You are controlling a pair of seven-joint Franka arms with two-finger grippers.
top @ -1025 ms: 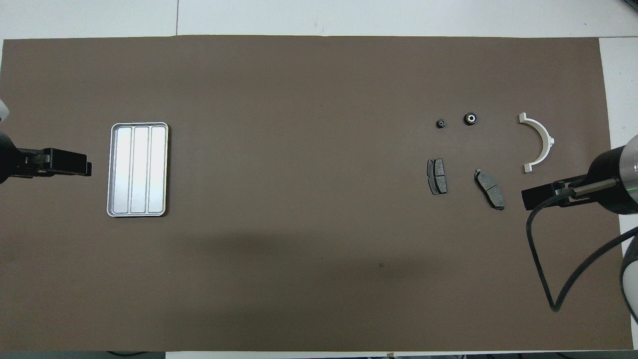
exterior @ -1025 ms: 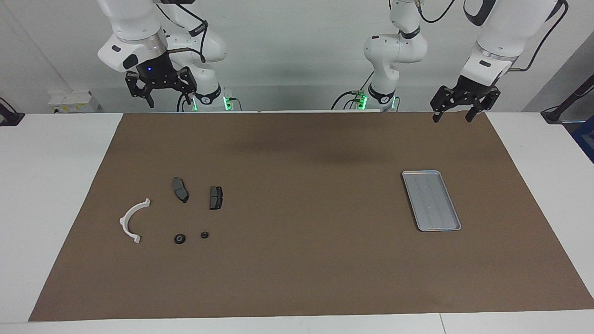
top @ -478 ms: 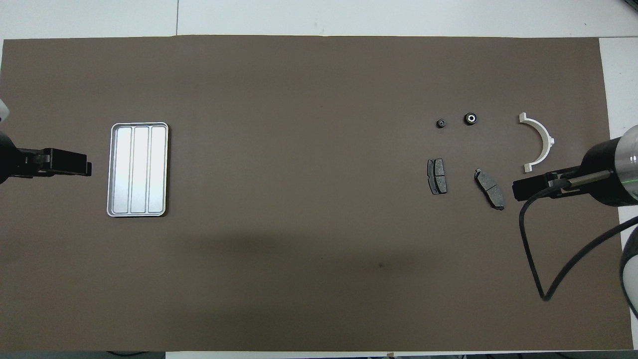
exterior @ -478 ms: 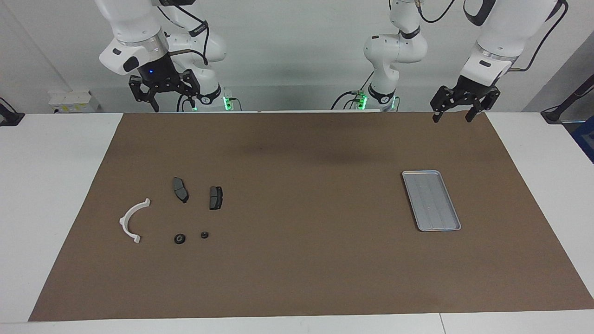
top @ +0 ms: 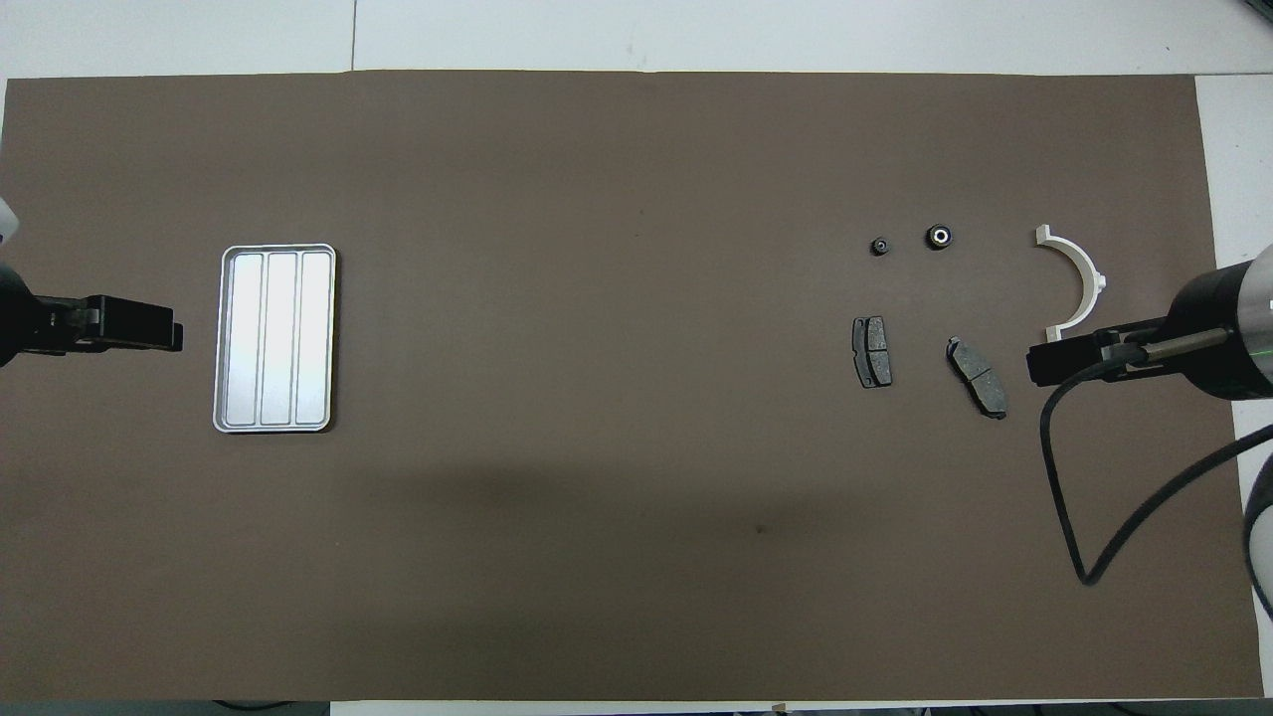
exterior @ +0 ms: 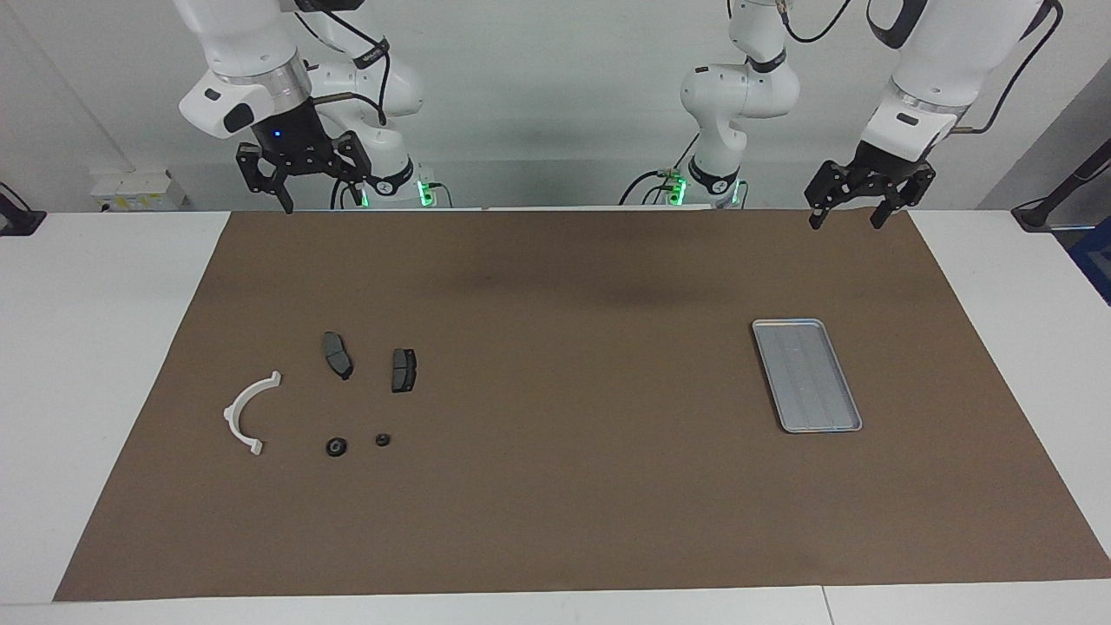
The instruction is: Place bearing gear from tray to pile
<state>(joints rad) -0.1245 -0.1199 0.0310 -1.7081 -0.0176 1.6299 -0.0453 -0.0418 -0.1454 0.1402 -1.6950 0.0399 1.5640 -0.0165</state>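
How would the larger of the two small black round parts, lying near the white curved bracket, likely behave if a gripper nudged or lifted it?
The larger round part lies flat, so a nudge would probably slide it; tipped on edge, it could roll. It looks rigid, and so small that a grasp could easily slip.

Glossy white jointed arms, black claws, looping black cables, green base lights, blue wrist light

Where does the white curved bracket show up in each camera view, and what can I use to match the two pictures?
Facing view: white bracket sits low at the picture's left, on the brown mat.
Overhead view: the bracket sits at the picture's right, above mid-height.
Shared landmark: the two dark brake pads beside it, slightly nearer the robots.
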